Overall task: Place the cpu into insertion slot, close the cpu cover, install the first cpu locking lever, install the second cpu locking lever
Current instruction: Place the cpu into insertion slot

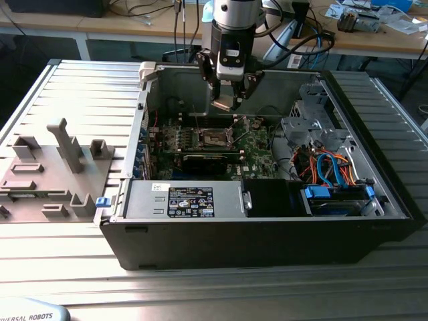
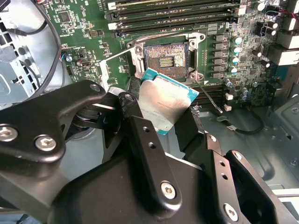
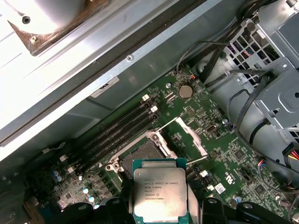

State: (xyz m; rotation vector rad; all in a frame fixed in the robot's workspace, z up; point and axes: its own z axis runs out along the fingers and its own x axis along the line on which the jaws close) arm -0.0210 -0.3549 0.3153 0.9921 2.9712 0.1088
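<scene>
My gripper (image 1: 227,100) hangs inside the open computer case, shut on the cpu (image 1: 223,103). In the second wrist view the cpu (image 2: 163,103) is tilted, its silvery top showing, with a black finger (image 2: 133,109) on either side. It hangs apart from the insertion slot (image 2: 166,58), a bare dark square socket on the green board. In the first wrist view the cpu (image 3: 160,198) shows flat-on, just short of the insertion slot (image 3: 140,154). The cpu cover (image 3: 196,140) stands swung open beside the socket. A thin wire locking lever (image 2: 212,103) sticks up, unlatched.
The black case (image 1: 267,234) holds a power supply (image 1: 190,200) along the front, and a drive cage with blue and orange cables (image 1: 328,167) on the exterior view's right. Long memory slots (image 2: 177,14) flank the socket. A grey fixture tray (image 1: 53,167) lies outside the case.
</scene>
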